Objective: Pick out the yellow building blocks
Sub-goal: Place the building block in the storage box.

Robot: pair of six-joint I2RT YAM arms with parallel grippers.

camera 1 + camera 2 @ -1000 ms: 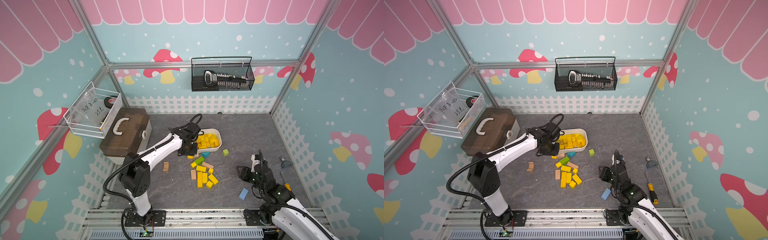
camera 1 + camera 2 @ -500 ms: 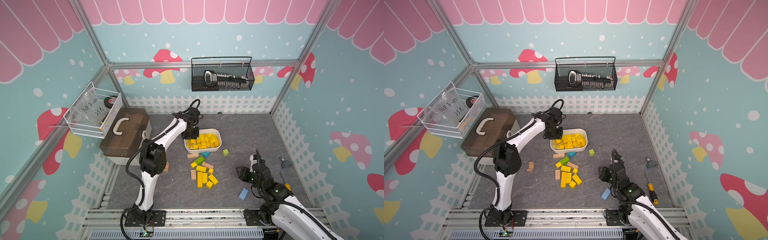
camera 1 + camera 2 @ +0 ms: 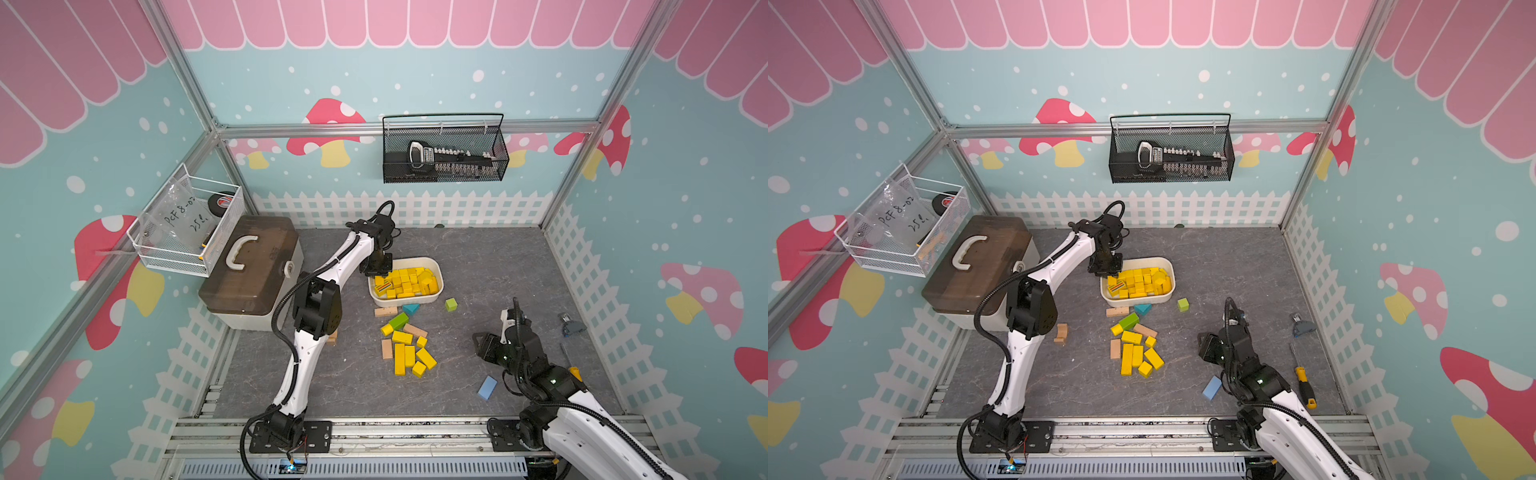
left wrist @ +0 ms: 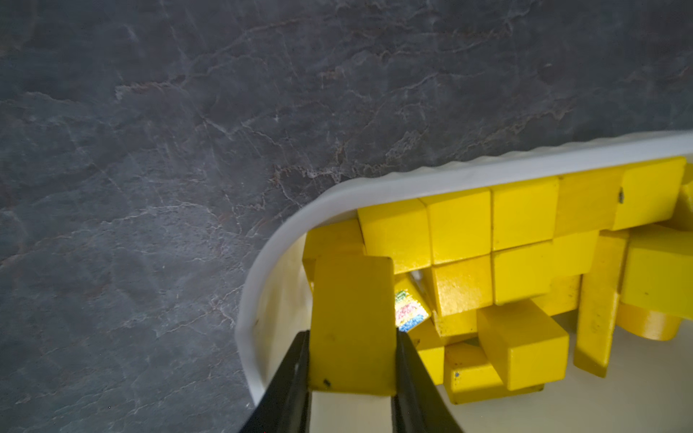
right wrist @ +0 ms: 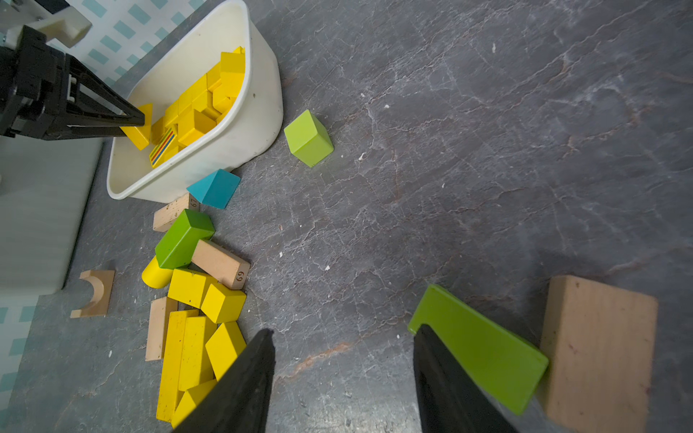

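Bright, even light, soft shadows; wrist views warp at edges; glare bleaches the striped yellow block (image 4: 410, 311).

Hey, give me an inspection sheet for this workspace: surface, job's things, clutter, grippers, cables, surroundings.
Surface: grey stone-look mat, a few white specks.
Job's things: yellow blocks piled in the white tub; loose yellow blocks clustered on the mat.
Clutter: green cube, teal wedge, tan blocks, blue block, screwdriver.
Grippers: left gripper shut on a yellow block over the tub; right gripper open, empty.
Cables: black conduit loops beside the left arm, clear of the blocks.
Surroundings: brown-lidded case, white wire basket, black mesh basket.
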